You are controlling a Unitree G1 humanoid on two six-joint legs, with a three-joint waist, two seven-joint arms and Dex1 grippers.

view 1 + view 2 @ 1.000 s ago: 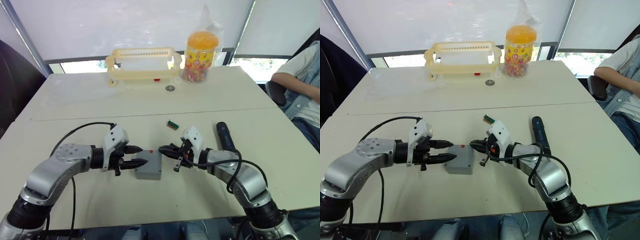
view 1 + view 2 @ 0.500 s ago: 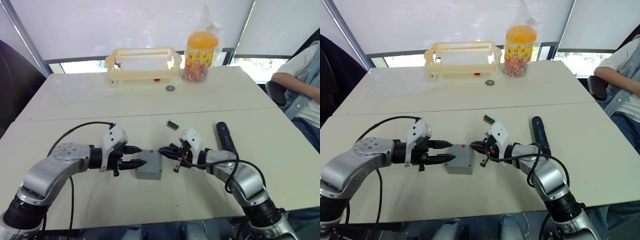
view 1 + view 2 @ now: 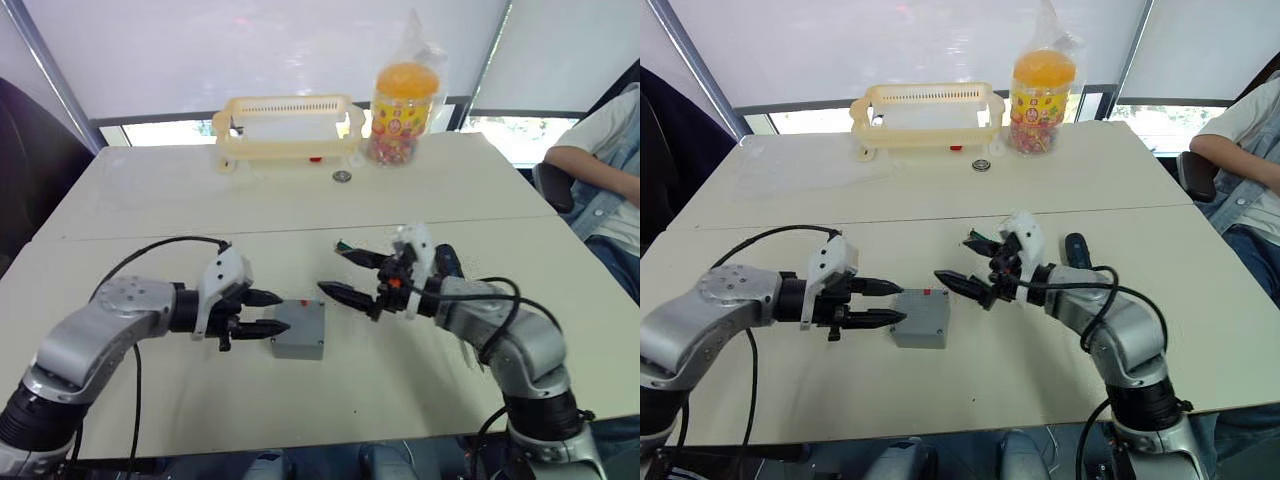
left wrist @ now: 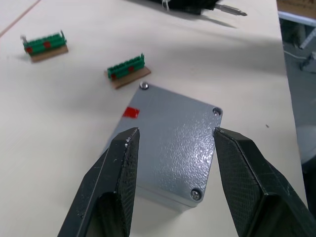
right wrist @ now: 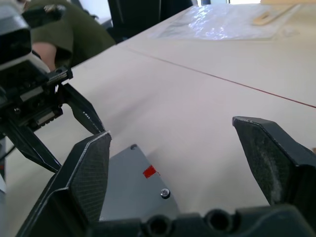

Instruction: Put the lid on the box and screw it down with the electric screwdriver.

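The grey box (image 3: 296, 350) sits near the table's front, with its red mark facing away from me. The lid (image 3: 302, 322) lies flat on top of it, with screws (image 4: 196, 194) at its corners. My left gripper (image 3: 286, 311) is open, its fingertips at the box's left edge. They do not touch it. My right gripper (image 3: 331, 270) is wide open and empty, raised just right of the box. Behind my right wrist the black electric screwdriver (image 3: 1077, 250) lies on the table, and its metal bit (image 4: 232, 10) shows in the left wrist view.
Two small green-and-tan blocks (image 4: 127, 71) (image 4: 45, 47) lie beyond the box. At the far edge stand a pale yellow slotted basket (image 3: 285, 130), a candy jar (image 3: 403, 100) and a small round disc (image 3: 341, 176). A seated person's arm (image 3: 585, 165) is at the right.
My right gripper went from nearly shut to wide open and rose up and to the right, away from the box's right edge. The left gripper and the box stayed put.
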